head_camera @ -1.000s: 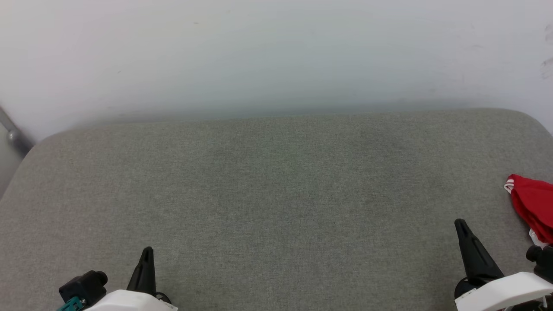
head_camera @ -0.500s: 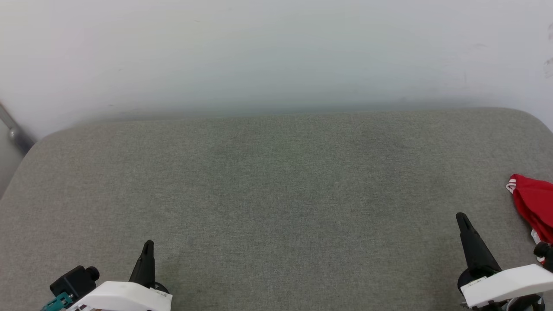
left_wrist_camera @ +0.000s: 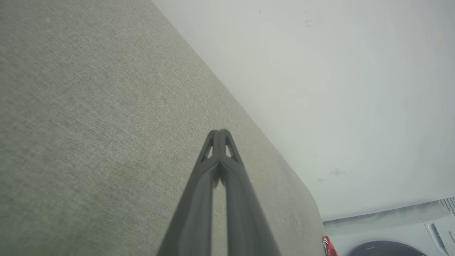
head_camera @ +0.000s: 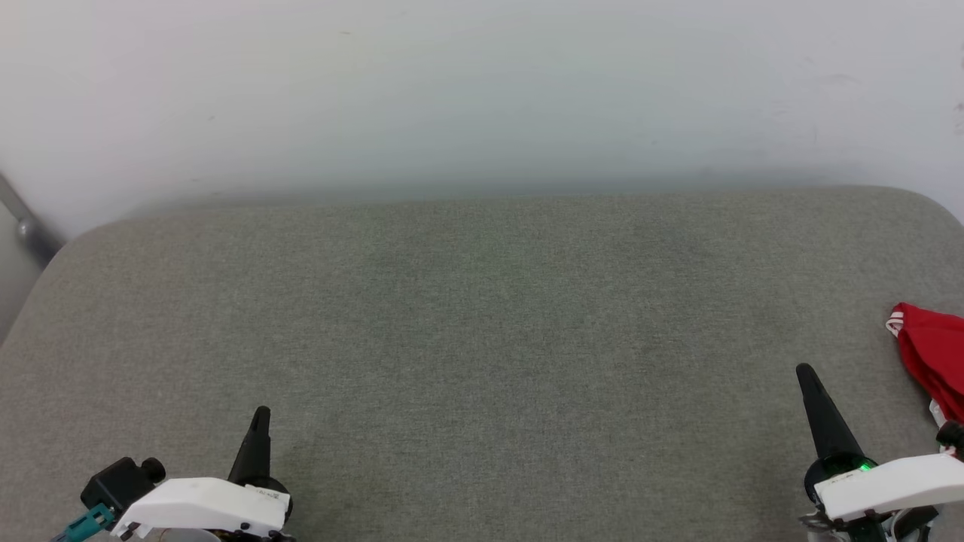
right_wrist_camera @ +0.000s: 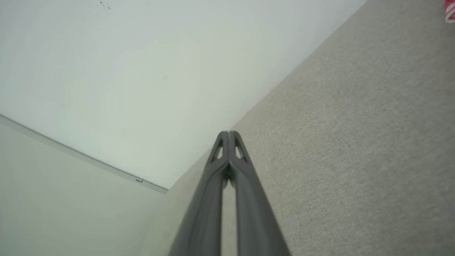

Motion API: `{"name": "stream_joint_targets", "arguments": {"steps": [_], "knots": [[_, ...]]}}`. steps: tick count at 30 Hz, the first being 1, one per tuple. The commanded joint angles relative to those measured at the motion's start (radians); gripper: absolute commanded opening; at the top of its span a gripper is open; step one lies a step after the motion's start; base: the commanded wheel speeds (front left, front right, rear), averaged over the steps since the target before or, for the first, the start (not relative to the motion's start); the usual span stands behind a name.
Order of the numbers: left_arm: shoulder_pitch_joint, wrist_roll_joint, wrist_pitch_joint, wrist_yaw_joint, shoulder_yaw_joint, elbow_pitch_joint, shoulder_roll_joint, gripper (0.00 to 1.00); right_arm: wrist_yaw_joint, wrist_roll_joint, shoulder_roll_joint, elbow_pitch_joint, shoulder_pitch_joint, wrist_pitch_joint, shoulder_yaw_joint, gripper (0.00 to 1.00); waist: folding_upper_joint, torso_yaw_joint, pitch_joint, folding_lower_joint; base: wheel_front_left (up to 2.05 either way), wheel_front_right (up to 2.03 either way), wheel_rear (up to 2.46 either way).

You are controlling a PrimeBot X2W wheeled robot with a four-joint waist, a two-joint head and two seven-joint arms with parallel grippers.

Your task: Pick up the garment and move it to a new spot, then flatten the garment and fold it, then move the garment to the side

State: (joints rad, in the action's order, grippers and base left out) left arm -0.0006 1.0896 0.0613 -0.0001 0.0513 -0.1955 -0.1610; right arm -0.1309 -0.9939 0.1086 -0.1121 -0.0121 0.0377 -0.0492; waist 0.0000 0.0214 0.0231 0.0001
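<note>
- Garment (head_camera: 932,360), red, bunched at the frame's right edge on the grey counter (head_camera: 482,316).
- Left tool (head_camera: 260,414) and right tool (head_camera: 805,370), lower corners: both pressed together, empty.

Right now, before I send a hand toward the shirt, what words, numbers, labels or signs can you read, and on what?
No text can be read in any view.
garment: bunched at the right edge of the grey fabric surface; red cloth and white stripe trim show, with no letters or number facing the cameras.
white casing behind the left hand: tiny dark print, too small to read.
</note>
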Motion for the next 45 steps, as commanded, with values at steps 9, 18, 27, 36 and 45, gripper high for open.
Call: {"name": "stream_joint_targets", "arguments": {"steps": [9, 18, 27, 36, 45], "knots": [[-0.039, 0.099, -0.032, -0.028, -0.034, -0.002, 0.016, 0.00, 0.000, -0.119, -0.010, -0.017, 0.045, 0.014, -0.013, 0.00, 0.0000, -0.003, -0.003, -0.0001, 0.00, 0.00, 0.00], [-0.052, 0.168, -0.053, -0.045, -0.054, -0.009, 0.030, 0.00, 0.000, -0.199, -0.017, -0.035, 0.058, 0.023, -0.020, 0.00, 0.0000, -0.005, -0.006, -0.0001, 0.00, 0.00, 0.00], [-0.064, 0.238, -0.076, -0.062, -0.075, -0.017, 0.045, 0.00, 0.000, -0.282, -0.025, -0.055, 0.071, 0.032, -0.027, 0.00, 0.0000, -0.008, -0.009, -0.0001, 0.00, 0.00, 0.00], [-0.078, 0.317, -0.102, -0.083, -0.098, -0.027, 0.062, 0.00, 0.000, -0.376, -0.032, -0.076, 0.088, 0.042, -0.036, 0.00, 0.0000, -0.011, -0.013, -0.0001, 0.00, 0.00, 0.00], [-0.089, 0.376, -0.122, -0.097, -0.116, -0.033, 0.074, 0.00, 0.000, -0.446, -0.039, -0.093, 0.100, 0.051, -0.043, 0.00, 0.0000, -0.014, -0.017, -0.0001, 0.00, 0.00, 0.00]]}}
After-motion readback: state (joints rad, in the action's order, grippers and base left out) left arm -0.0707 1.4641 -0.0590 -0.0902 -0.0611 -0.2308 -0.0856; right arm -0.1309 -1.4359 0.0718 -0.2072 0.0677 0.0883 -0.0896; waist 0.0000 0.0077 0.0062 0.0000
